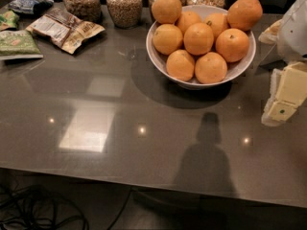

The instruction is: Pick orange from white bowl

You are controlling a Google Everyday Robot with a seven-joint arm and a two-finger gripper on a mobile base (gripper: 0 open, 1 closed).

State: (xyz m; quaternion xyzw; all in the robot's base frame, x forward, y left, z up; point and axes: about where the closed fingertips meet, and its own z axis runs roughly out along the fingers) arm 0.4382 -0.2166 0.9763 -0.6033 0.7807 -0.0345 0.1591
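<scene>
The white bowl [191, 84] stands at the back right of the grey table [120, 128]. It holds a heap of several bright oranges [199, 38], and one of them [244, 12] rests high on the far right rim. My gripper [284, 98], cream-coloured, hangs at the right edge of the view, partly cut off. It is to the right of the bowl and a little nearer the front, apart from the bowl and from the fruit. It holds nothing that I can see.
Several glass jars of grain [124, 5] stand in a row behind the bowl. Snack packets [64, 28] and green packets [17, 44] lie at the back left. The table's front edge [144, 178] runs across the bottom, with cables [38, 210] on the floor.
</scene>
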